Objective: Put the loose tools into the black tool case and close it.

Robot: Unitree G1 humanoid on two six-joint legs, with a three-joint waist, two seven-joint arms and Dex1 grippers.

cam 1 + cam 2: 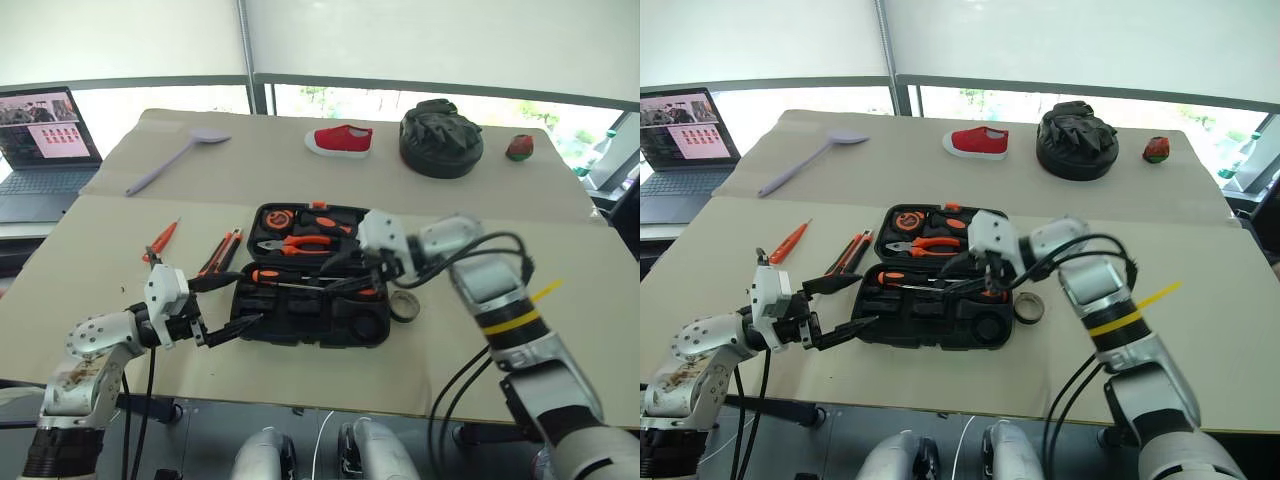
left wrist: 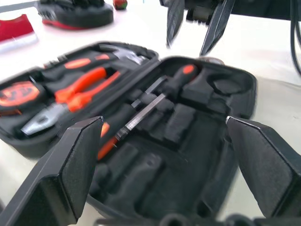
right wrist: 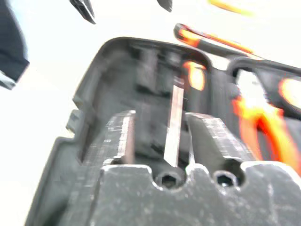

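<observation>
The black tool case (image 1: pixel 300 335) lies open in the middle of the table. Its far half holds pliers, a hammer and a tape measure. A slim screwdriver (image 1: pixel 290 280) with an orange handle lies across the near half. My right gripper (image 1: pixel 345 283) hovers over the case's right side, fingers apart with nothing between them, the screwdriver's shaft (image 3: pixel 174 122) below. My left gripper (image 1: pixel 250 298) stands wide open at the case's near left corner. Another screwdriver (image 1: pixel 162 240) and the utility knife (image 1: pixel 220 253) lie left of the case. The grey tape roll (image 1: pixel 404 305) sits right of it.
At the back of the table lie a lilac spoon (image 1: pixel 175 158), a red shoe (image 1: pixel 340 140), a round black bag (image 1: pixel 441 138) and a small red-green object (image 1: pixel 519 147). A laptop (image 1: pixel 45 150) stands off the far left. The table's front edge runs just below the case.
</observation>
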